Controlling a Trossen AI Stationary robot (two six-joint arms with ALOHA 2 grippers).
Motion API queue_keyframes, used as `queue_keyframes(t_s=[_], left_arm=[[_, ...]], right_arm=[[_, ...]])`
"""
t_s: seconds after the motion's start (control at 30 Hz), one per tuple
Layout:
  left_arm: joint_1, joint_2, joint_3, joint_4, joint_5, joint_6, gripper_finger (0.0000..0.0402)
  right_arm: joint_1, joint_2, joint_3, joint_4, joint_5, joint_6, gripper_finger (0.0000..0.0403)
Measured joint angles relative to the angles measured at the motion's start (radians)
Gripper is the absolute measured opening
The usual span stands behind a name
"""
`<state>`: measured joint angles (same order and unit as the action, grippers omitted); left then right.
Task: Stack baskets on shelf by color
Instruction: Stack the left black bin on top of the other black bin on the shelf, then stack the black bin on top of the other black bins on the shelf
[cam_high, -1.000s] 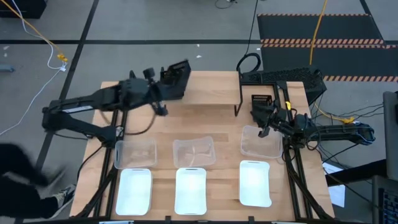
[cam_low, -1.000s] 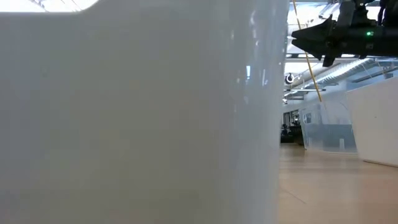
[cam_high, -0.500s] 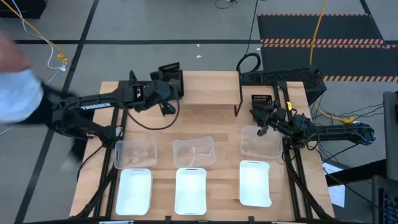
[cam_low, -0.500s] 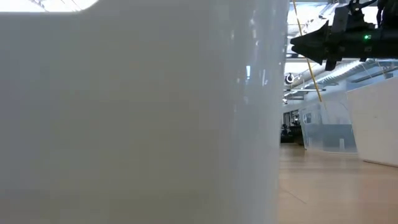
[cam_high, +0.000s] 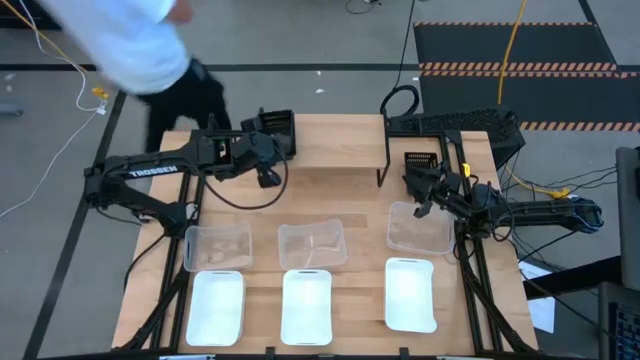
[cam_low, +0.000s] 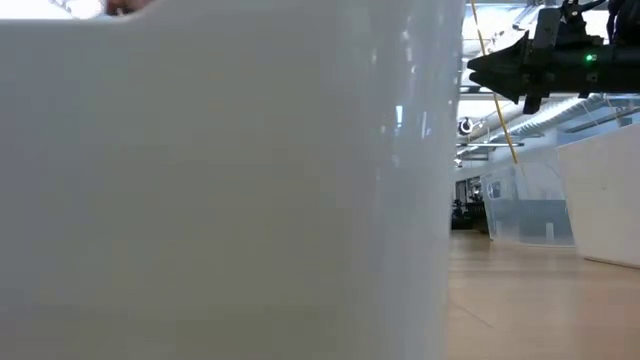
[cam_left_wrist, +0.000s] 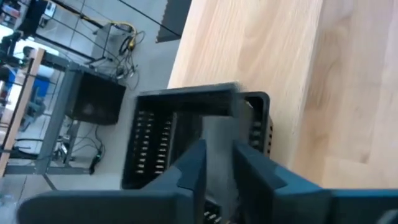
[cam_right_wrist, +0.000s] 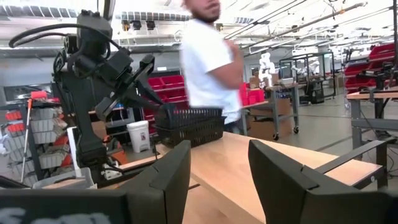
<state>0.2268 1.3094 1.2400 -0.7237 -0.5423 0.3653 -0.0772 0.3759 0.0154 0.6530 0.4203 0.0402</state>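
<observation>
A black slotted basket (cam_high: 278, 130) sits at the left end of the light-wood shelf (cam_high: 340, 140), with my left gripper (cam_high: 270, 142) opening on it. The right wrist view shows that basket (cam_right_wrist: 189, 126) low over the shelf board (cam_right_wrist: 249, 162); I cannot tell whether it touches. A second black basket (cam_high: 420, 162) stands on the table by the shelf's right legs. My right gripper (cam_high: 424, 192) is open beside it, above a clear basket (cam_high: 420, 226), and touches nothing. Two more clear baskets (cam_high: 312, 243) and three white ones (cam_high: 307, 305) lie nearer. My left gripper (cam_left_wrist: 217, 168) has the black basket's wall nearest the wrist (cam_left_wrist: 217, 112) between the two opening fingers (cam_left_wrist: 194, 163). The fingers slant down at it from the table's left. The basket sits level; the fingers hide the exact contact.
A person in a white shirt (cam_high: 140, 40) stands off the table's far left corner, also seen behind the shelf as a person (cam_right_wrist: 208, 68). A white basket (cam_low: 220, 180) fills most of the low view. Bare wood lies between the shelf and the clear baskets.
My left gripper has brought the black basket a little down and toward the table's left, and the basket has gone from tilted to level at the shelf's left end. The person has walked from the table's left side to its far left corner. My right arm has kept still.
</observation>
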Motion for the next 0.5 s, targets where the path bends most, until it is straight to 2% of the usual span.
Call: queue_keyframes(t_s=[0.23,0.37,0.5], left_arm=[[0.001,0.0,0.0,-0.017,0.0,-0.005,0.0153],[0.006,0.0,0.0,-0.028,0.006,-0.026,0.017],[0.016,0.006,-0.001,-0.037,0.074,-0.041,0.0172]], right_arm=[[0.0,0.0,0.0,-0.007,-0.001,0.012,0.0157],[0.0,0.0,0.0,-0.007,-0.001,0.012,0.0157],[0.0,0.0,0.0,-0.008,-0.001,0.012,0.0157]])
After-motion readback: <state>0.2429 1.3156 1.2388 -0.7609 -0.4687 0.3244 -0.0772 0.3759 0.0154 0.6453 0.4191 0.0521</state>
